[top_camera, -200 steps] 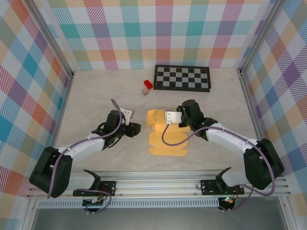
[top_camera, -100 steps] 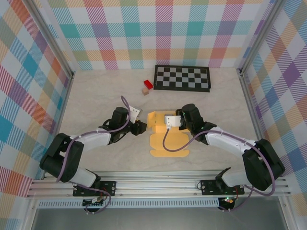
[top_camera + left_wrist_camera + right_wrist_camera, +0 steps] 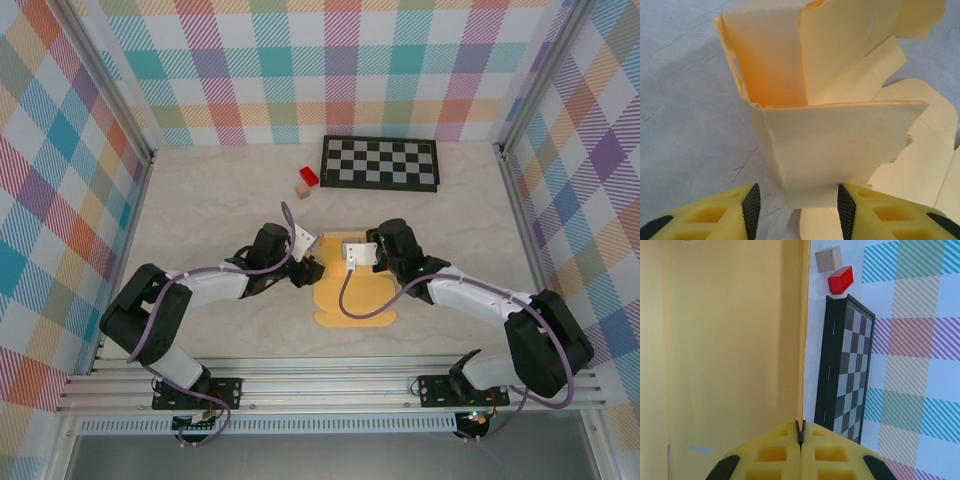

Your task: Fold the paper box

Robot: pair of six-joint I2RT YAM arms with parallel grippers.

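Right claw (image 3: 801, 432) pinches paper box (image 3: 730, 340) edge (left claw (image 3: 795, 202) faces its wall).

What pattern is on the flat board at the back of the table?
The board has black-and-white checks; the top view shows it best.

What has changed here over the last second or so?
The left gripper swung right, up to the paper box, and its open jaws now face a raised flap. The right gripper stayed shut on the box's edge, barely shifting. The checkerboard mat, red block and tan block did not move.
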